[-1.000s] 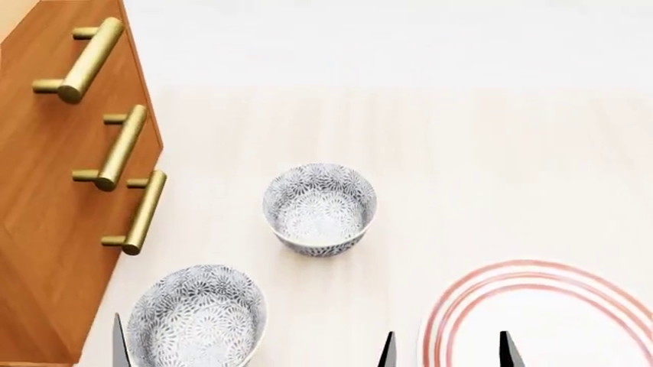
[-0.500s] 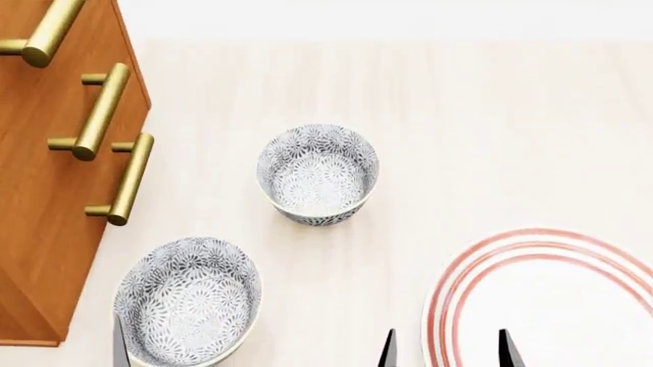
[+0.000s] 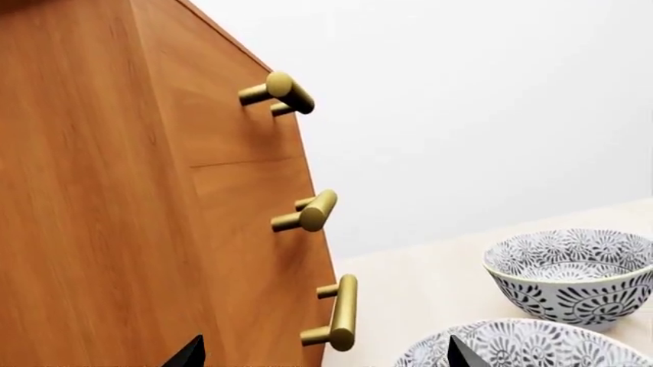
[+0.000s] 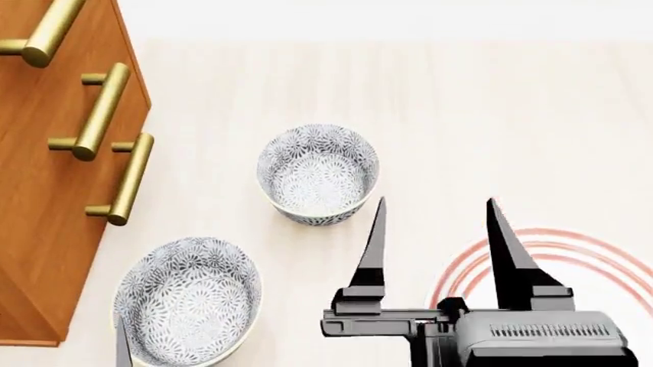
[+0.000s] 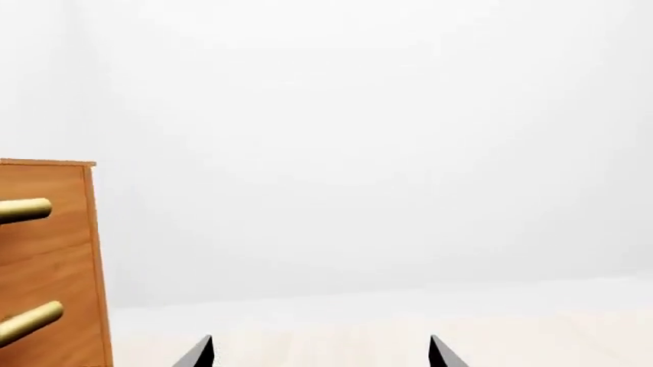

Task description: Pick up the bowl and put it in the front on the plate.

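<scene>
Two small white bowls with a grey-blue flower pattern stand on the pale tabletop: a far bowl (image 4: 316, 174) (image 3: 571, 271) and a near bowl (image 4: 189, 300) (image 3: 540, 344) by the cabinet. The plate (image 4: 597, 269), white with red rings, lies at the front right. My right gripper (image 4: 436, 202) (image 5: 320, 353) is open, over the plate's left edge and right of the far bowl, with nothing between its fingers. My left gripper (image 3: 323, 353) is open wide and empty. One left fingertip (image 4: 121, 348) shows at the near bowl's left rim.
A wooden cabinet (image 4: 41, 229) (image 3: 122, 191) with brass bar handles (image 4: 122, 180) (image 3: 342, 313) stands along the left, close to the near bowl. A white wall rises behind the table's far edge (image 5: 408, 294).
The right gripper has come forward into the head view, from just its tips at the lower edge to reaching past the plate's left rim. Bowls, plate and left fingertip have stayed put for half a second.
</scene>
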You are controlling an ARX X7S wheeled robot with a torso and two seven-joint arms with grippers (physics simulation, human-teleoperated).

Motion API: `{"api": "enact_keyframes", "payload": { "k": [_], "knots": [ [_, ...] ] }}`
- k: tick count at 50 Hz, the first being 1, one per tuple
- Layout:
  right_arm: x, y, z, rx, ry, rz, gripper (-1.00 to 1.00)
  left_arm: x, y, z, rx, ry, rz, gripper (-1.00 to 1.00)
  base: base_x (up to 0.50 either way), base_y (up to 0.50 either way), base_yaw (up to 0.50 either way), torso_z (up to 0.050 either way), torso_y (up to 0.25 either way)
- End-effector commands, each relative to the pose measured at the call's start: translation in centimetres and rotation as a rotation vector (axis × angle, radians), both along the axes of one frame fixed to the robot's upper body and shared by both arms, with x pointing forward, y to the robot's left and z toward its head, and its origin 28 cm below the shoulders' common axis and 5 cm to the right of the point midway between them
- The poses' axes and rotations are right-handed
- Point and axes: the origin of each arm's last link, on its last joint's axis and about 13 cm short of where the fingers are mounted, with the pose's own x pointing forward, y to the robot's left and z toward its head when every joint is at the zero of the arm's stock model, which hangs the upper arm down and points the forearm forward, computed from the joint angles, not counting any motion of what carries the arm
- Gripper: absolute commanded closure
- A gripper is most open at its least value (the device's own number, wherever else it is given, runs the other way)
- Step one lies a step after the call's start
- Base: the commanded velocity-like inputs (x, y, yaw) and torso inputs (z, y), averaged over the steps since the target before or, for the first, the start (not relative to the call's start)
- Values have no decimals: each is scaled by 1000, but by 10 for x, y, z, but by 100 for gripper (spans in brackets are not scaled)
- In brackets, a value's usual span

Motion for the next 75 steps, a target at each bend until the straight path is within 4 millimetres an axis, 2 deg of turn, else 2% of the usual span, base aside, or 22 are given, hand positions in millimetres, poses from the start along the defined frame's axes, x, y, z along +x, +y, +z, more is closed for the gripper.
{"api": "enact_keyframes", "payload": {
  "k": [1, 5, 6, 11, 19, 29, 46, 75],
  "knots": [
    [49, 8, 70, -43, 176, 66, -100, 1, 0, 0, -1, 7, 0, -100, 0, 0, 0, 0, 0],
    [69, 12, 89, -27, 272, 93, -100, 1, 0, -1, -3, 9, -1, -100, 0, 0, 0, 0, 0],
    [81, 14, 97, -12, 328, 104, -100, 1, 0, 0, -3, 10, -1, -100, 0, 0, 0, 0, 0],
    [113, 20, 109, -8, 490, 113, -100, 1, 0, 0, -4, 12, 2, -100, 0, 0, 0, 0, 0],
    [138, 30, 108, -47, 635, 143, -100, 2, 1, 0, -10, 17, 4, -100, 0, 0, 0, 0, 0],
    [170, 35, 106, -81, 724, 77, -100, 5, 1, -3, -24, 40, -2, -100, 0, 0, 0, 0, 0],
    [181, 31, 96, -124, 753, -1, -100, 5, 1, -5, -27, 59, -13, -100, 0, 0, 0, 0, 0],
    [169, 39, 84, -121, 822, 49, -100, 5, 1, -6, -27, 77, -17, -100, 0, 0, 0, 0, 0]
  ]
}}
